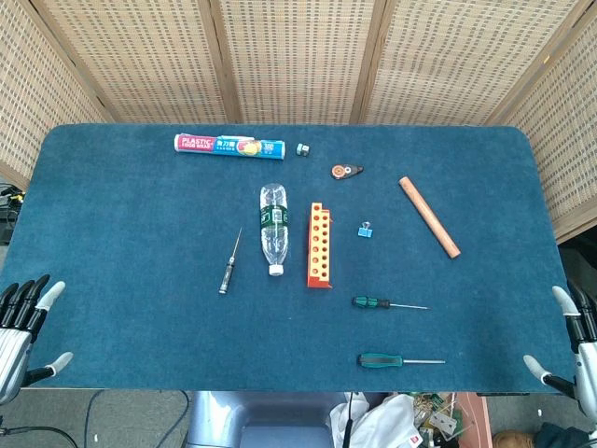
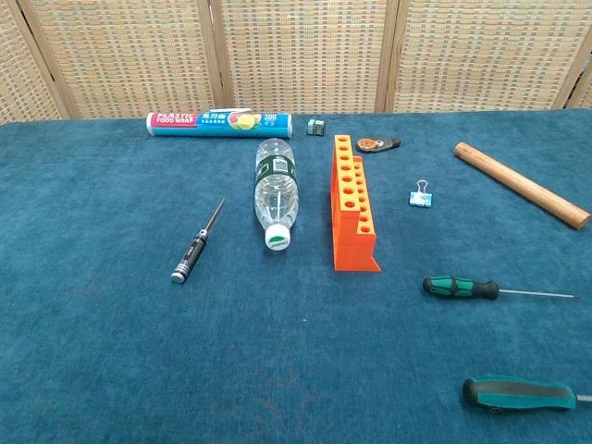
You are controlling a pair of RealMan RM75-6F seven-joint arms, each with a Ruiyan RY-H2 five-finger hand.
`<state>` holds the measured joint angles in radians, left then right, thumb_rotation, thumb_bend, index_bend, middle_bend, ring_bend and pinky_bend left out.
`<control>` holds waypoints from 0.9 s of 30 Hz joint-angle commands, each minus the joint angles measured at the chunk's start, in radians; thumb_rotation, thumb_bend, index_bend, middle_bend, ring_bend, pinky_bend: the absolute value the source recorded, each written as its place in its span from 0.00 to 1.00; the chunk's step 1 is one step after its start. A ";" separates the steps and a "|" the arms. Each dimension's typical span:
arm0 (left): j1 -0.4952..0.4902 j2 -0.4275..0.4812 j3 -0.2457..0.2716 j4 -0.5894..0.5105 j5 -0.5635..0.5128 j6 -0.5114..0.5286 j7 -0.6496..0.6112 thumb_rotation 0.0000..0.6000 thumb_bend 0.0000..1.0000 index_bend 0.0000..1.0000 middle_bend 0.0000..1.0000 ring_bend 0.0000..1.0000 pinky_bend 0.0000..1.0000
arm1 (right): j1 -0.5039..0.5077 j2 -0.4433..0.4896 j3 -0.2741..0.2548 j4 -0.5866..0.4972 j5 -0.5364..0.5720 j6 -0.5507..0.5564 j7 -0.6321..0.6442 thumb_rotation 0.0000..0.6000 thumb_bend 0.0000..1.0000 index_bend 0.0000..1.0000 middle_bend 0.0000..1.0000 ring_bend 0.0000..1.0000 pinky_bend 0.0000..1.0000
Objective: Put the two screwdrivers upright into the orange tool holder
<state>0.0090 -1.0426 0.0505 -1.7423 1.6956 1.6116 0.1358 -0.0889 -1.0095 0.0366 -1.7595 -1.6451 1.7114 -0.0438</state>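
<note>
Fingers spread and holding nothing, the robot's left hand (image 1: 26,322) rests at the lower left edge of the head view, off the near rim of the blue felt-covered table (image 1: 121,215); the chest view does not show it.

Moving right, a slim black precision screwdriver (image 1: 229,262) lies flat left of centre, tip toward the upper frame. Beside it a clear plastic water bottle with a green label (image 1: 272,228) lies on its side, white cap nearest the camera.

At centre stands the orange plastic tool holder (image 1: 319,245), a long stepped block with its row of round holes all unfilled in both views. No tool is in it, so by the look of things the task has not begun.

Right of the holder and lower in the frame, a small green-and-black-handled screwdriver (image 1: 388,303) lies flat, shaft pointing right. Below it, close to the table's near edge, a larger green-handled screwdriver (image 1: 399,360) lies the same way. These appear to be the two to be placed; both are left to pick up, turn upright and seat.

At the lower right edge, the right hand (image 1: 571,347) also shows parted, unoccupied fingers, well apart from either tool.
</note>
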 commanded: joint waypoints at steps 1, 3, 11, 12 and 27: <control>-0.002 0.004 0.000 -0.004 -0.007 -0.008 -0.004 1.00 0.00 0.00 0.00 0.00 0.00 | 0.004 -0.002 -0.006 -0.002 -0.006 -0.012 -0.009 1.00 0.00 0.00 0.00 0.00 0.00; -0.003 0.006 0.000 -0.005 -0.010 -0.014 -0.003 1.00 0.00 0.00 0.00 0.00 0.00 | 0.006 -0.003 -0.009 -0.003 -0.010 -0.019 -0.014 1.00 0.00 0.00 0.00 0.00 0.00; -0.012 0.005 -0.002 -0.012 -0.022 -0.039 0.011 1.00 0.00 0.00 0.00 0.00 0.00 | 0.053 -0.010 -0.045 0.010 -0.065 -0.115 0.006 1.00 0.00 0.00 0.00 0.00 0.00; -0.013 0.005 -0.003 -0.013 -0.024 -0.040 0.013 1.00 0.00 0.00 0.00 0.00 0.00 | 0.067 -0.012 -0.050 0.018 -0.074 -0.138 0.017 1.00 0.00 0.00 0.00 0.00 0.00; -0.037 -0.011 -0.029 -0.023 -0.102 -0.099 0.054 1.00 0.00 0.00 0.00 0.00 0.00 | 0.426 -0.122 0.078 0.050 0.114 -0.643 0.064 1.00 0.00 0.26 0.00 0.00 0.00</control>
<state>-0.0258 -1.0537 0.0229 -1.7656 1.5973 1.5153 0.1895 0.2857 -1.0970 0.0771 -1.7036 -1.6010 1.1482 0.0476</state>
